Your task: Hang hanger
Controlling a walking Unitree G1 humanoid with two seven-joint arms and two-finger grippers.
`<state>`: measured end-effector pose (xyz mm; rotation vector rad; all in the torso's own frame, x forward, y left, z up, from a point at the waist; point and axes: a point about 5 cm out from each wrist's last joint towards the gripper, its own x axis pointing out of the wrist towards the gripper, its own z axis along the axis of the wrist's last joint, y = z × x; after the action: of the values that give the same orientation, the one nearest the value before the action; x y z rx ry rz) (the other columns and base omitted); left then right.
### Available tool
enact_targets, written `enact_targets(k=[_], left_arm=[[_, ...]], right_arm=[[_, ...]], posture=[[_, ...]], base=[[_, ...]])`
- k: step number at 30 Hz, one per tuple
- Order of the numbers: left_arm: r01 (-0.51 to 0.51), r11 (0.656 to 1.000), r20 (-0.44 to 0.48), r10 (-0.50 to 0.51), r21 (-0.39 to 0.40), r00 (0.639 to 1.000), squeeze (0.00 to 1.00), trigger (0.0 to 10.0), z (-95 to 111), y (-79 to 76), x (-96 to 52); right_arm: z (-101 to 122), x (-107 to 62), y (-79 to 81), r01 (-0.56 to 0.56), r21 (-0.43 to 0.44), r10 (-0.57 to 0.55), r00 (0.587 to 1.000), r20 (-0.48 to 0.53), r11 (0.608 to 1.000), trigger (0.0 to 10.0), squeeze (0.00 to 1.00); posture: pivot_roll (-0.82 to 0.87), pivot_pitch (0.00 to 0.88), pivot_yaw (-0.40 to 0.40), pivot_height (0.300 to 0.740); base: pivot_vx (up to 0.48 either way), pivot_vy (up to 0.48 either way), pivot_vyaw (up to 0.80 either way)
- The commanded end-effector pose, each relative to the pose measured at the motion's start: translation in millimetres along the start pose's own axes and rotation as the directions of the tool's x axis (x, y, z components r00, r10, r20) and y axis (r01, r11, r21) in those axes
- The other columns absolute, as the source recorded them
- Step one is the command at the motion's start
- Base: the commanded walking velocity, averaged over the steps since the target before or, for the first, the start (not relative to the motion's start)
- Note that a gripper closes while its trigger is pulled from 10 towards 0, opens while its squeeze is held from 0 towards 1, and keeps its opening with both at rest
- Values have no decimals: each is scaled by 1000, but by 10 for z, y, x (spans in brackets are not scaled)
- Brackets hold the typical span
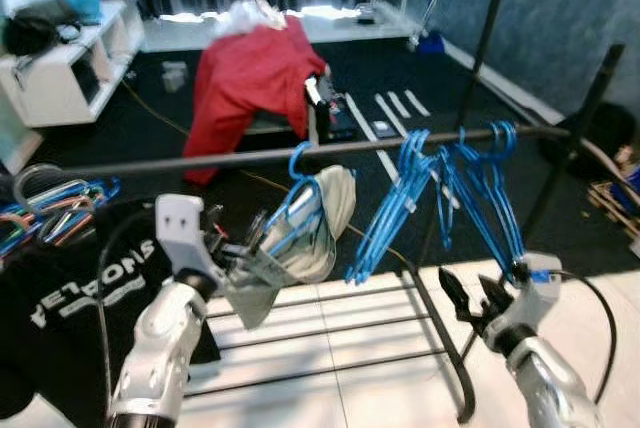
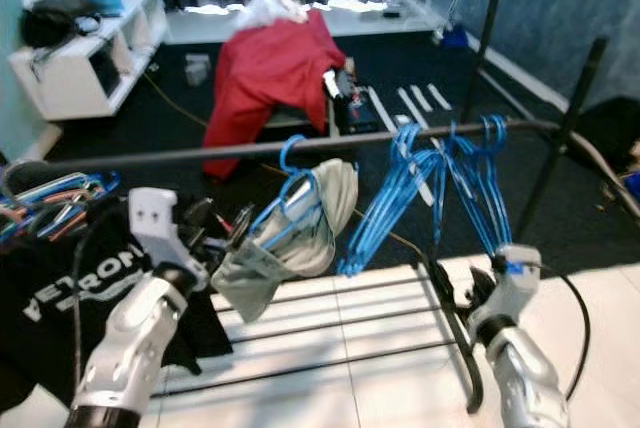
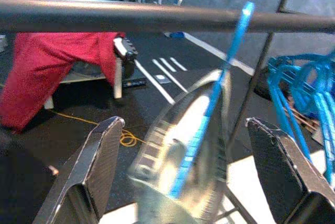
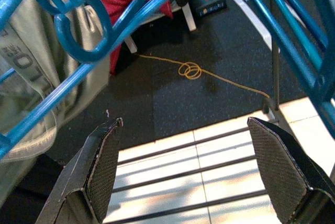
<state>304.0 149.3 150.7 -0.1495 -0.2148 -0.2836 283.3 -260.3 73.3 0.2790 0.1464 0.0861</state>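
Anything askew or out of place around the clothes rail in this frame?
Yes. A red garment lies draped over something on the floor behind the rail, not hung. The blue hanger with the grey garment hangs tilted beside the open left gripper.

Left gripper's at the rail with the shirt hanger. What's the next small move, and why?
Probably draw the left gripper straight back. Its fingers stand wide open on either side of the blue hanger carrying the grey shirt, and the hook appears to sit over the black rail already, so the hanger seems to hang unaided.

A home, probably a laundry corner: a clothes rack (image 1: 330,151) hung with blue hangers (image 1: 470,178), a red garment (image 1: 255,78) draped behind, white shelving (image 1: 70,63).
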Motion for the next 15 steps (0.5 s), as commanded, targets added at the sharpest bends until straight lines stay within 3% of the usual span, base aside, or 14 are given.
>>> enact_targets(k=[1, 7, 11, 15], left_arm=[[32, 999, -26, -31, 26, 999, 0, 10000, -29, -40, -14], [102, 993, -66, -99, 52, 993, 0, 10000, -83, -122, -17], [158, 977, -144, -137, 146, 980, 0, 10000, -196, -157, -13], [111, 953, -175, -62, 284, 983, 0, 10000, -254, -88, 101]], right_arm=[[-14, -21, -16, 7, 5, -7, 1000, -5, 1000, 10000, 0], [-13, -23, -19, 9, 8, -9, 1000, -4, 1000, 10000, 0], [-13, -24, -10, 9, 10, -9, 1000, -2, 1000, 10000, 0], [-15, -20, 15, 6, 13, -6, 1000, 1, 1000, 10000, 0]], posture=[[-103, 0, -12, 740], [-103, 0, -12, 740], [-103, 0, -11, 740], [-110, 0, -2, 740]], base=[[0, 0, 0], [0, 0, 0], [0, 0, 0], [0, 0, 0]])
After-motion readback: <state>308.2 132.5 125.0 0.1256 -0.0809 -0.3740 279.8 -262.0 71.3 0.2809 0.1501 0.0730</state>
